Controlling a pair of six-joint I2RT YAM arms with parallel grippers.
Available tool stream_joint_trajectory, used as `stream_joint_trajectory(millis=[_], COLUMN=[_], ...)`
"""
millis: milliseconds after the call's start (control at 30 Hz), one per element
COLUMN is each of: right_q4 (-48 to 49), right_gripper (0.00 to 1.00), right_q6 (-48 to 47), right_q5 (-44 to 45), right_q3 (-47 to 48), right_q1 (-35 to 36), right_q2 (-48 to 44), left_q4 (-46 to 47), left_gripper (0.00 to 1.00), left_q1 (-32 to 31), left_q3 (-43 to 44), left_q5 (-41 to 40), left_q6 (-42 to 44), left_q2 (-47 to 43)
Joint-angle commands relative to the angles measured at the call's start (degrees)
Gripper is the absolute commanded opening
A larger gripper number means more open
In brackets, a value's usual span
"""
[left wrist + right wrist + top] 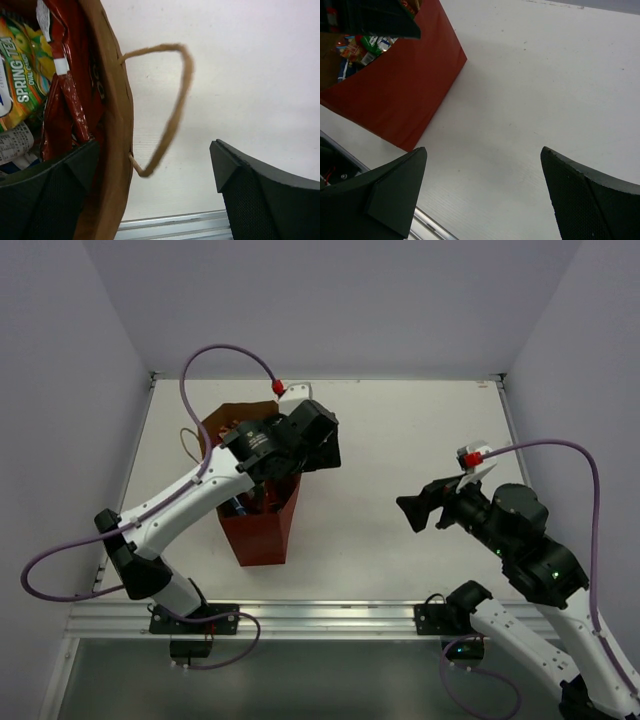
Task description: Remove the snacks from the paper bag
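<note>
Straddling bag point(265, 535) wall with left gripper point(152, 165) spread wide, one finger point(50, 195) inside beside red packet point(65, 100); hovering right gripper point(484, 152) over table point(530, 75), likewise spread.

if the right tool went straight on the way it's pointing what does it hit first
The right tool would most likely meet the table first, beside the bag; its wrist view shows only tabletop between its open fingers, though depth is unclear.
</note>
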Motion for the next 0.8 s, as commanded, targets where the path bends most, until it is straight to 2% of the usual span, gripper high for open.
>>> stream_joint_trajectory(millis=[0,100,300,567,767], right_q4=[0.53,0.27,0.18,0.62,0.97], right_gripper=[0.99,0.99,0.99,0.99,0.99], right_q6=[-0.01,-0.01,-0.01,0.17,0.52], right_q5=[-0.92,-1.09,-1.79,-3.29,-4.08], right_q3=[2.63,3.16,3.69,3.07,2.28], right_q1=[0.30,0.30,0.21,0.30,0.30], right_q2=[0.73,0.82,1.26,1.70,1.35], left_q4=[-3.06,-5.25,-12.72,-12.74,-12.74], left_gripper=[1.00,1.00,1.00,1.00,0.99], left_q1=[0.04,0.04,0.21,0.74,4.60], left_q3=[8.88,13.46,15.77,4.62,-3.55], left_q5=[-3.72,-6.44,-16.54,-23.22,-24.81], left_q6=[1.42,1.69,-1.13,-5.34,-7.80], left_q2=[-3.22,-4.63,-9.72,-20.53,-24.40])
